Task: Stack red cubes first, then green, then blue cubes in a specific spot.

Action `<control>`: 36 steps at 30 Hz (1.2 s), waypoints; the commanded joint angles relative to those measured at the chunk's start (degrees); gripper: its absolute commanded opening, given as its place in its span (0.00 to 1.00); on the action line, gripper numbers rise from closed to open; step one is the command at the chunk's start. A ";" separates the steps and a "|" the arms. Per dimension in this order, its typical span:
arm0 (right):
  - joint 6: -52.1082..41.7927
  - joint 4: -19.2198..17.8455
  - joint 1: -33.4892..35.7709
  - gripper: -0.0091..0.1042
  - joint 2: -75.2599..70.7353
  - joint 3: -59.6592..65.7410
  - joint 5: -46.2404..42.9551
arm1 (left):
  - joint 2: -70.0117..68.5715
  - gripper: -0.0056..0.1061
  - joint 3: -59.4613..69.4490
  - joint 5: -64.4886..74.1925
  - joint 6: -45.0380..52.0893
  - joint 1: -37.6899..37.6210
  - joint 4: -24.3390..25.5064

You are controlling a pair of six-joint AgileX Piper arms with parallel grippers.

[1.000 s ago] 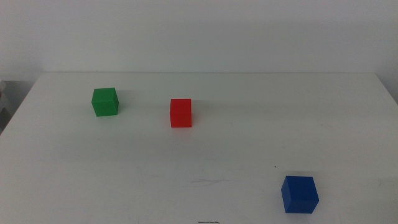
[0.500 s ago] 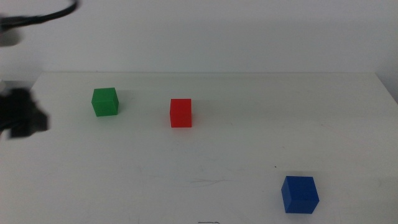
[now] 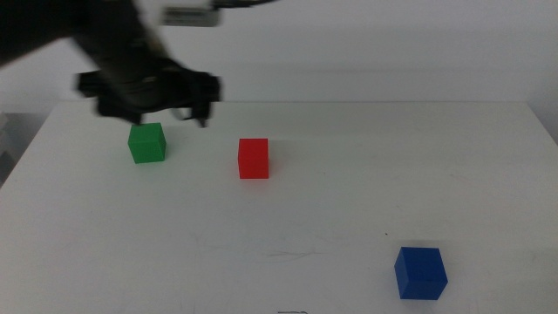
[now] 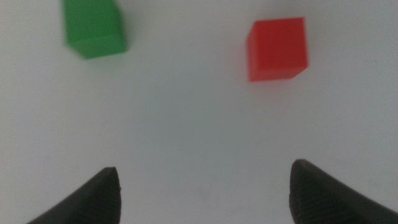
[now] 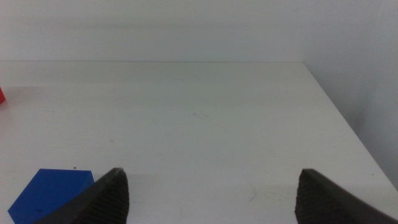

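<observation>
left gripper [image 3: 161,109]: blurry dark mass over the far left part of the table [image 3: 349,201], hanging just behind and above the green cube. in its wrist view the two jaws are spread wide with bare tabletop between them, holding nothing, and both the green and red cubes sit out ahead of the tips

right gripper [image 5: 208,186]: not seen in the middle view. its own wrist view shows the jaws wide apart and empty, raised above the table, with the blue cube just off one jaw tip

red cube [image 3: 254,158]: flat on the table, a bit left of centre, to the right of the green one and clearly apart from it. all sides look equal so there's no long axis to speak of; one face looks pretty much straight at the middle camera

green cube [image 3: 146,142]: flat on the far left of the table, turned slightly so a sliver of its right side face shows. nothing touching it as far as i can see, the gripper looks to be above it

blue cube [image 3: 420,272]: near front edge, right of centre, well away from the other two. rotated a little, left side face showing, sitting flat

stack: nothing stacked, all three cubes sit separately on the table
</observation>
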 commanded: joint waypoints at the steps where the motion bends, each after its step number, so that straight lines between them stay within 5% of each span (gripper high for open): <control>1: -0.16 -0.44 -0.17 0.89 -0.90 -1.34 -4.49 | 2.18 0.86 -6.10 -0.56 -1.41 -1.28 0.90; 17: -0.16 -0.44 -0.16 0.89 -0.90 -1.34 -4.55 | 25.46 0.86 -30.66 1.43 -1.54 -3.70 -2.42; 36: -0.16 -0.44 -0.16 0.89 -0.90 -1.34 -4.55 | 34.24 0.86 -31.85 -4.98 -4.33 -3.53 -2.16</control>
